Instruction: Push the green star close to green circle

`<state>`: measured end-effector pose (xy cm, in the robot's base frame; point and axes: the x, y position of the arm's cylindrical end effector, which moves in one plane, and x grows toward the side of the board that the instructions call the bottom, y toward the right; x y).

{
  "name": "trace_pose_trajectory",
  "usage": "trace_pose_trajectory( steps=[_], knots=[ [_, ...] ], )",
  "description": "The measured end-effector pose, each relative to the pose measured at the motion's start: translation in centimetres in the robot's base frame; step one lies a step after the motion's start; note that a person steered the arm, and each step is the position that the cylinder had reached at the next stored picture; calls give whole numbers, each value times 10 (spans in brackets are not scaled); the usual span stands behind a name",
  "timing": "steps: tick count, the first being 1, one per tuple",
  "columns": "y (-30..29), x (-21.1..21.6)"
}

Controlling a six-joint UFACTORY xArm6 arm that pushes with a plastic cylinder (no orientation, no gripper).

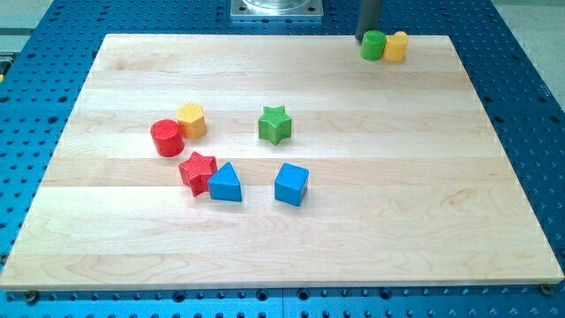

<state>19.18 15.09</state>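
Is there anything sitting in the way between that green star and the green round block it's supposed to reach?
Nothing visible does. The green star has bare board up to the green circle at the view's top right; my tip is beside that circle.

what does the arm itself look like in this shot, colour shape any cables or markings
Only the lower part of my rod shows: a straight, dark grey shaft coming in at the view's top, with my tip just behind the green circle near the board's far edge. It looks plain and smooth; no cables, markings or sleeves are visible. A metallic square plate sits at the view's top; what it belongs to cannot be told.
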Motion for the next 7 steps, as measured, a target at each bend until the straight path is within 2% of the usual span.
trace_pose_trajectory(
  steps=[3,5,6,7],
  knots=[
    [-4,0],
    [-86,12],
    [-94,41],
    [-94,92]
  ],
)
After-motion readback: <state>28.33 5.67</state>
